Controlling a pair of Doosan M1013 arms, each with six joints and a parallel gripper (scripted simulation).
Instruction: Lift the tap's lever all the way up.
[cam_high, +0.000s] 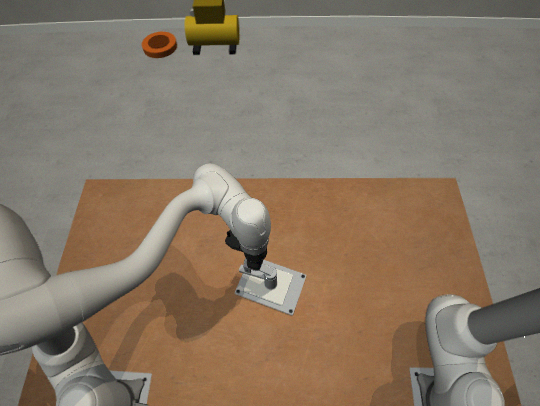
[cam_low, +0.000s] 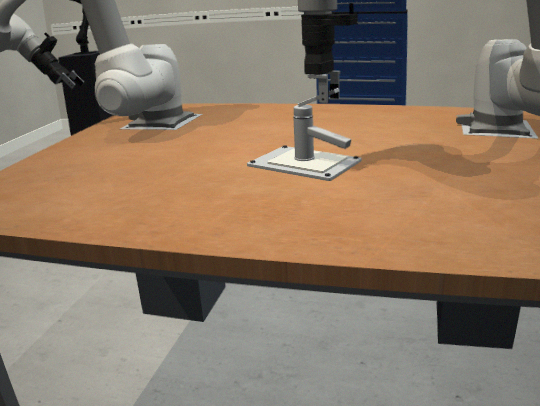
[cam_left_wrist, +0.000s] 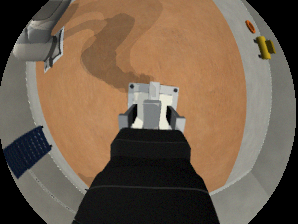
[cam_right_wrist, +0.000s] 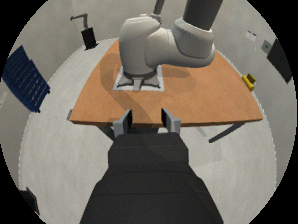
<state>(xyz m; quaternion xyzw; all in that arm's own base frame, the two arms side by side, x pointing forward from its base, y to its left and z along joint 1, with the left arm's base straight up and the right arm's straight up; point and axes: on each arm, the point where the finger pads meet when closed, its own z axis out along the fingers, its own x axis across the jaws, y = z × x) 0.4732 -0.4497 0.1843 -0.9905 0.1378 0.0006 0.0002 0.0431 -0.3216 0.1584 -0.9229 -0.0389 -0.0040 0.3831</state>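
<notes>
The grey tap (cam_high: 270, 282) (cam_low: 303, 132) stands upright on its light base plate (cam_high: 298, 290) (cam_low: 257, 163) (cam_left_wrist: 142, 87). Its spout (cam_low: 330, 136) (cam_left_wrist: 154, 90) slopes slightly down. The thin lever (cam_low: 308, 101) (cam_left_wrist: 152, 114) slants upward from the tap's top toward my left gripper. My left gripper (cam_low: 329, 93) (cam_left_wrist: 151, 110) points down and is open, with one finger on each side of the lever and gaps beside it. The lever's far end is partly hidden by a finger in the exterior view. My right gripper (cam_low: 71, 80) (cam_right_wrist: 146, 114) is open and empty, far from the tap.
The left arm (cam_high: 165, 230) reaches over the wooden table (cam_high: 380, 240) (cam_low: 200, 210) to the tap. The right arm (cam_high: 452, 320) stands at the other side. A blue drawer cabinet (cam_low: 372, 55) stands behind the table; a yellow tank (cam_high: 212, 31) and an orange ring (cam_high: 149, 50) lie beyond it.
</notes>
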